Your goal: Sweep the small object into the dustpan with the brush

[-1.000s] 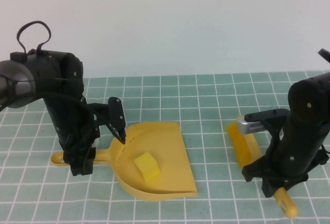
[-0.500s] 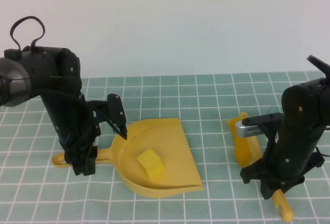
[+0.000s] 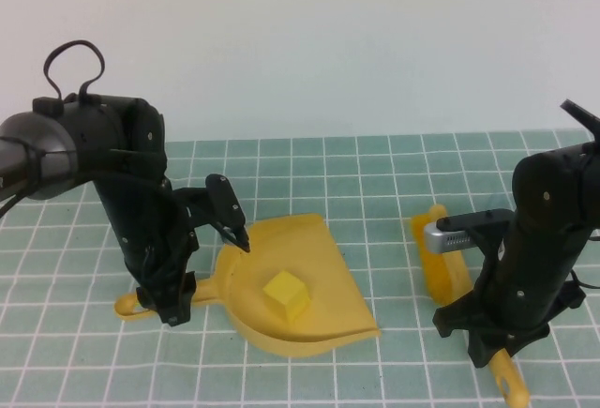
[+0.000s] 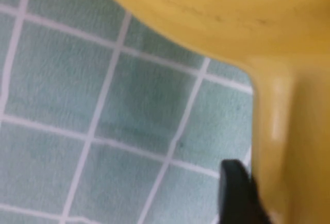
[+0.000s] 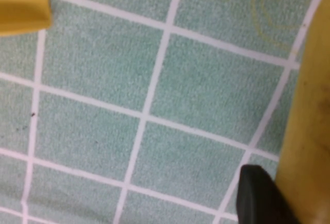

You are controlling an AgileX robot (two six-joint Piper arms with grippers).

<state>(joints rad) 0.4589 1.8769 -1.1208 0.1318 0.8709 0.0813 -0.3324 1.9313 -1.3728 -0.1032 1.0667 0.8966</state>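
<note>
The dustpan point(image 3: 328, 267) lies flat on the green grid mat, scoop mouth toward the table's right. The small object point(image 3: 286, 294), a yellow cube, rests inside the scoop. My left gripper point(image 3: 174, 303) points straight down at the dustpan's handle point(image 4: 294, 131) and is opening around it; one black finger point(image 4: 234, 193) shows at the handle's side, the other is hidden. The brush point(image 3: 443, 260) lies on the mat to the right, bristles toward the dustpan. My right gripper point(image 3: 494, 340) is shut on its handle point(image 5: 309, 131), with one finger point(image 5: 258, 195) showing beside it.
The green mat with white grid lines point(image 3: 394, 192) covers the table up to a plain white wall behind. A gap of bare mat point(image 3: 398, 286) separates the dustpan from the brush. A yellow corner of the dustpan point(image 5: 20, 0) shows in the right wrist view.
My left arm has shifted to the right, carrying the dustpan and the cube inside it toward the brush. The right arm has edged slightly left with the brush and then held still.
</note>
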